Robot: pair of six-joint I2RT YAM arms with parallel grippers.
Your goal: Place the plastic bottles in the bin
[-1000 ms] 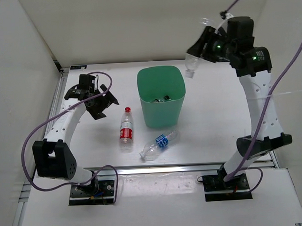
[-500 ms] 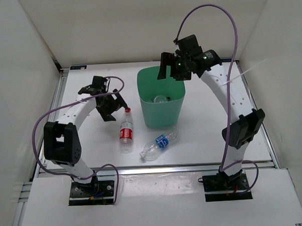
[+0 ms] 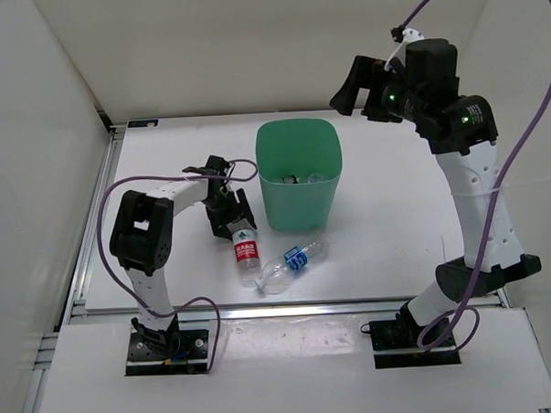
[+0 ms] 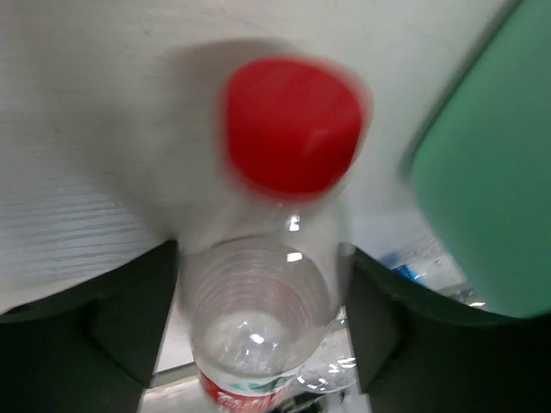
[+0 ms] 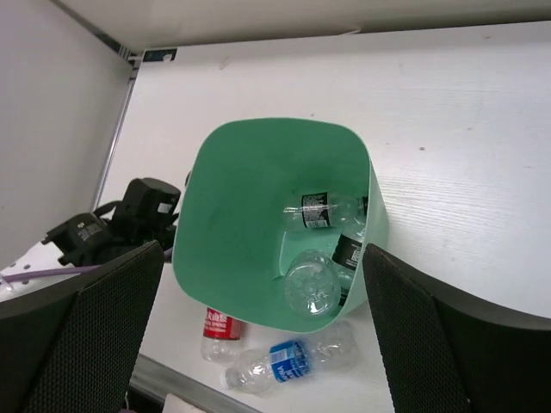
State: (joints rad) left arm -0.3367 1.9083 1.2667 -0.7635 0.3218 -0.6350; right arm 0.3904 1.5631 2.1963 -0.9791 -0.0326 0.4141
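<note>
Plastic bottles [image 3: 297, 179], top view: several are seen inside the bin [image 3: 299, 210]; two are left lying on the table [image 3: 396, 247].
Red-capped bottle [image 3: 246, 251]: laid just left of the bin, cap end under the left gripper [image 3: 232, 213].
Blue-labelled bottle [image 3: 293, 261]: laid just in front of the bin.
Right gripper [image 3: 353, 86]: held high, behind and right of the bin.
Left wrist view: the red-capped bottle [image 4: 258, 318] is flanked at its shoulder by both fingers [image 4: 129, 327], close against its sides; whether it is pinched cannot be told. The bin [image 4: 486, 189] is seen at right.
Right wrist view: fingers [image 5: 430, 344] are spread wide, with nothing between. At least three bottles are counted in the bin [image 5: 232, 224], two dark-labelled.
</note>
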